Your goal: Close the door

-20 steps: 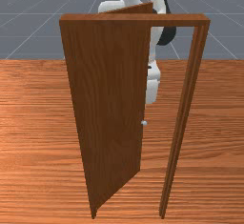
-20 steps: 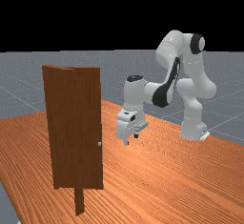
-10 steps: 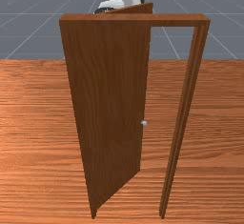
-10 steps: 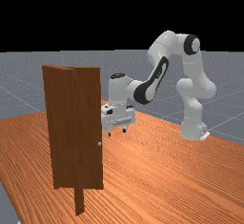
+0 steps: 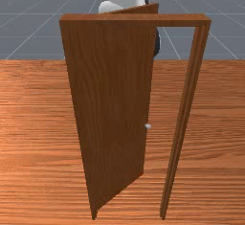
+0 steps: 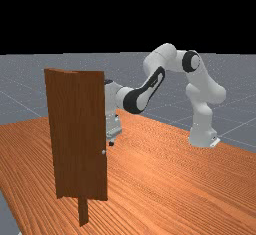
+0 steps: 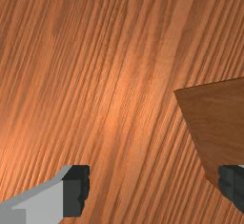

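We have our tool released, its fingers spread wide above the bench, with the door at its nine o'clock in the far view, partly hiding it, the knob toward seven, and that door ajar in its frame.

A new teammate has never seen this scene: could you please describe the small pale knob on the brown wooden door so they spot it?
In the front view, a tall brown wooden frame stands on the orange-brown wooden table. Its dark brown door is ajar, and at the free edge, below mid-height, sits the small round knob, pale grey unlike the flat brown wood beside it.
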You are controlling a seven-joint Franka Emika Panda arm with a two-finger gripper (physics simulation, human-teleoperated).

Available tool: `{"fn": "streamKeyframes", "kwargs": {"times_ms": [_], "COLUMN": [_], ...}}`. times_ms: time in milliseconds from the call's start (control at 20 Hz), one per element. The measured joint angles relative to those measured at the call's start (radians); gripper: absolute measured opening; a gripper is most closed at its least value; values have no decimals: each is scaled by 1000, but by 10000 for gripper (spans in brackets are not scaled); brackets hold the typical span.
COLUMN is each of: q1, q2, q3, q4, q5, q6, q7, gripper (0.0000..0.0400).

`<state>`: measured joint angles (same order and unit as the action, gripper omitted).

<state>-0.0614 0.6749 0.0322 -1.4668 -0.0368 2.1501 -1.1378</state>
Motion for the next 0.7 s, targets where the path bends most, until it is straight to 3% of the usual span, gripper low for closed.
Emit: {"fn": "streamKeyframes", "kwargs": {"times_ms": [100,200,300,350,400,450,700], "q1": [36,58,167,190,253,244,237], "q2": [8,23,48,61,121,167,169], "q3": [43,37,33,40,-23,-11,0], "q4": [11,72,106,129,244,324,319], "q5": [-35,-54,-38,-44,-55,-12,-20], "q6": [-4,-15,-35,-45,-111,-136,-132], "q7": [-96,-85,159,168,408,449,387], "gripper": [400,400,400,400,400,400,400]}}
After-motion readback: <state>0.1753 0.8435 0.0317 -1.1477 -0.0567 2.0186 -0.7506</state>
